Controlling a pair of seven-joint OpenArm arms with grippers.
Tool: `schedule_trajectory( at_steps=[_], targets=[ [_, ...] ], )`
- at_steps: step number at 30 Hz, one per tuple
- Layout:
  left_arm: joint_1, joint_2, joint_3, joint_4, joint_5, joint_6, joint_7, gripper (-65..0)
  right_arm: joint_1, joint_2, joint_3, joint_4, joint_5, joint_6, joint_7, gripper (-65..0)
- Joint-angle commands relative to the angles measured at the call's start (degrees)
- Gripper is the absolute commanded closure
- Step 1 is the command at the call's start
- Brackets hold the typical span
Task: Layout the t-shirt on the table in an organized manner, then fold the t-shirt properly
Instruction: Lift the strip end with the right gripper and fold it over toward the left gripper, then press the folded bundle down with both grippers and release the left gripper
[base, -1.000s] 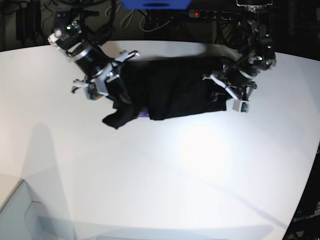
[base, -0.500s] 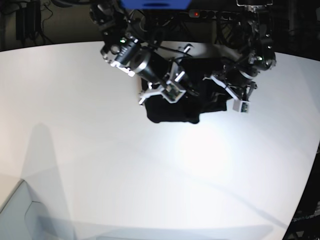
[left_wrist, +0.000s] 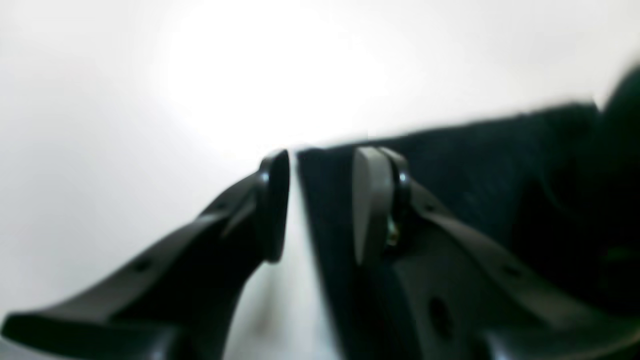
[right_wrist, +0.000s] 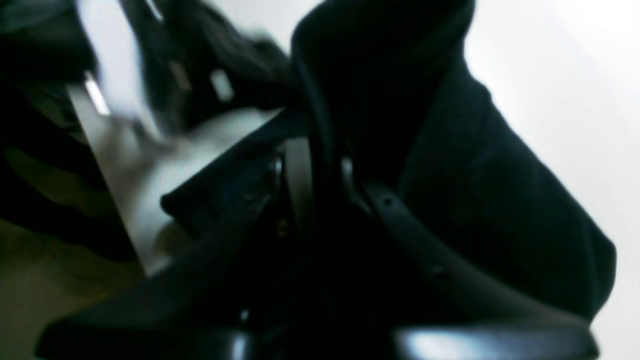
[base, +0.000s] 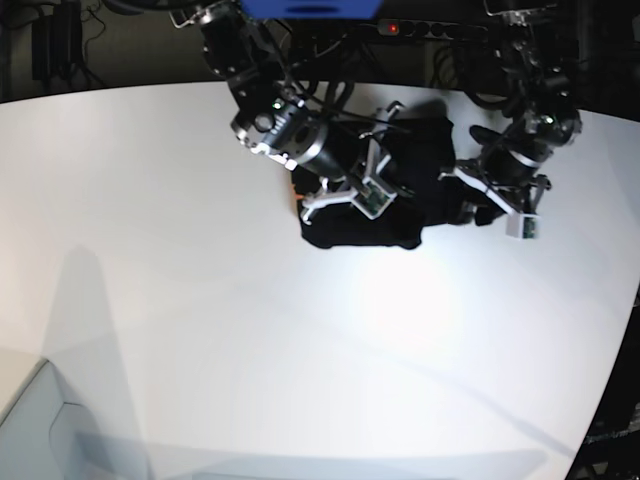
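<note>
The right gripper (right_wrist: 320, 175) has its two fingers (right_wrist: 298, 187) pressed close together on a fold of the t-shirt (right_wrist: 450, 165), the black cloth pinched between the pads and rising in a dark hump above and to the right of them. Beyond that hump lies bare white table (right_wrist: 565, 75), and to the left of the fingers there is more dark cloth, the blurred other gripper and dark clutter past the table's edge. The left gripper (left_wrist: 320, 200) stands with its fingers (left_wrist: 367, 200) apart: the cloth's edge runs up through the gap, one pad lying over the black fabric, the other over the white surface just beside that edge. It does not clamp the shirt. From these fingers the fabric stretches away to the right. In the base view the t-shirt (base: 415, 165) is a compact, bunched dark mass near the far edge of the table (base: 250, 350), between the two grippers, with the right gripper (base: 375, 180) over it and the left gripper (base: 470, 200) at its side.
</note>
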Motion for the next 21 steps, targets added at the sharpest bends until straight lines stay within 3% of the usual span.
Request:
schedule_trajectory(
  at_steps=[1, 6, 10, 21],
  targets=[
    [0.9, -0.2, -1.5, 2.1, -0.7, -0.3, -1.1, -20.9, 1.0, -0.6, 0.0, 1.0, 0.8, 0.0, 1.7, 0.0],
    [4.1, -0.4, -7.0, 2.1, -0.2, -0.3, -1.0, -18.5, 1.3, 0.2, 0.1, 1.3, 0.9, 0.0, 1.7, 0.0],
    [3.4, -1.2, -5.9, -4.9, 4.9, -0.3, -1.0, -0.2, 1.3, 0.2, 0.0, 2.6, 0.9, 0.0, 1.7, 0.0],
    [-0.7, -1.4, 3.9, -10.6, 5.9, -0.3, -1.1, -0.1, 1.0, -1.3, -0.9, 3.7, 1.0, 0.1, 1.5, 0.0]
  ],
)
